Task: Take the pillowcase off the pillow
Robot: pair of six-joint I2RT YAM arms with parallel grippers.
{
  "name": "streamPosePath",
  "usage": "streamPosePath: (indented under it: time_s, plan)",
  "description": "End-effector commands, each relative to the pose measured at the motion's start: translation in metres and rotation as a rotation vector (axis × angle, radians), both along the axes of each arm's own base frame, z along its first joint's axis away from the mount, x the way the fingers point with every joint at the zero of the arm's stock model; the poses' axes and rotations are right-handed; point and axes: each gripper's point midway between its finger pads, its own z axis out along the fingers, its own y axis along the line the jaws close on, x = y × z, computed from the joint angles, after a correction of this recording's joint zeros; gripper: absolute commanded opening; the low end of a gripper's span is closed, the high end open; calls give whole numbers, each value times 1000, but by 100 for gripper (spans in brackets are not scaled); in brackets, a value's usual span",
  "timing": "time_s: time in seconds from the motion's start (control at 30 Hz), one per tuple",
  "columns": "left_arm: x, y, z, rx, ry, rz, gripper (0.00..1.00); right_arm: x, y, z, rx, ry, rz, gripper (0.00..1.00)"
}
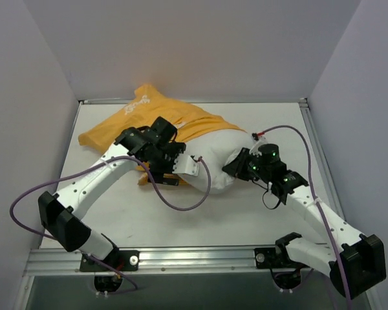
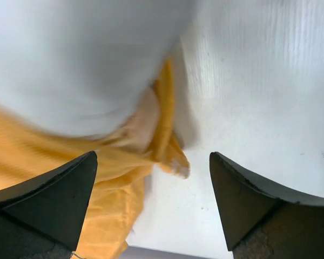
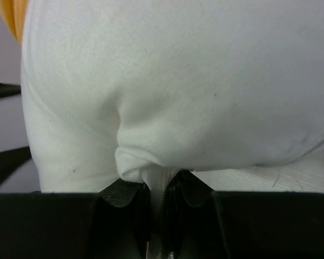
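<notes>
The orange-yellow pillowcase [image 1: 149, 117] lies bunched at the back left and still covers the far end of the white pillow [image 1: 216, 154]. My left gripper [image 1: 183, 169] hovers at the pillow's near left side. In the left wrist view it [image 2: 151, 156] is wide open and holds nothing. A loose fold of pillowcase [image 2: 110, 181] hangs below the pillow [image 2: 86, 65] between its fingers [image 2: 62, 199]. My right gripper [image 1: 238, 166] is at the pillow's right end, shut [image 3: 159, 186] on a pinched corner of the pillow [image 3: 178, 81]. A sliver of pillowcase [image 3: 11, 16] shows at the top left.
Both arms lie low across the white table [image 1: 246, 213], with purple cables looping beside them. White walls close in the left, right and back. A metal rail [image 1: 194, 258] runs along the near edge.
</notes>
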Motion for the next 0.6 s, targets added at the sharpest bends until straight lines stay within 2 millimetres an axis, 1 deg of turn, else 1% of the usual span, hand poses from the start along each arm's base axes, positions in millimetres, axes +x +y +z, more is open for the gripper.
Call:
streamPosePath:
  time_s: [0.0, 0.03, 0.07, 0.1, 0.13, 0.17, 0.2, 0.23, 0.27, 0.3, 0.33, 0.37, 0.4, 0.43, 0.47, 0.5, 0.57]
  plan:
    - [-68, -9, 68, -114, 315, -37, 94, -20, 1, -35, -42, 54, 49, 0]
    - [-72, -16, 78, -143, 363, 10, 94, -25, -2, -44, -62, 74, 56, 0]
    - [-63, -31, 81, -177, 390, 32, 94, -31, -3, -54, -74, 97, 65, 0]
    - [-57, -42, 92, -226, 395, 58, 94, -41, -6, -67, -94, 144, 77, 0]
    - [-43, -56, 122, -328, 335, 47, 94, -50, -8, -81, -106, 183, 85, 0]
    - [-27, -75, 120, -381, 388, 65, 94, -57, -6, -87, -100, 202, 107, 0]
    - [-16, -86, 126, -422, 410, 170, 94, -61, -5, -92, -103, 218, 116, 0]
    - [17, -109, 151, -538, 290, 217, 94, -68, -7, -102, -111, 240, 119, 0]
    - [54, -121, 127, -499, 242, 331, 94, -70, -6, -105, -114, 244, 127, 0]
    - [64, -134, 126, -521, 227, 382, 94, -72, -7, -109, -119, 255, 128, 0]
    - [79, -146, 124, -541, 187, 393, 94, -75, -7, -112, -124, 262, 134, 0]
    - [96, -159, 110, -536, 162, 417, 94, -77, -8, -116, -129, 273, 136, 0]
    - [103, -168, 104, -525, 115, 443, 94, -74, -4, -114, -119, 250, 144, 0]
    - [112, -182, 103, -551, 82, 435, 94, -75, -4, -115, -118, 251, 145, 0]
    - [115, -192, 90, -539, 84, 431, 94, -77, -5, -118, -122, 258, 147, 0]
    - [119, -205, 89, -564, 63, 422, 94, -79, -7, -120, -128, 262, 143, 0]
    - [122, -218, 77, -570, 69, 425, 94, -82, -10, -124, -138, 271, 141, 0]
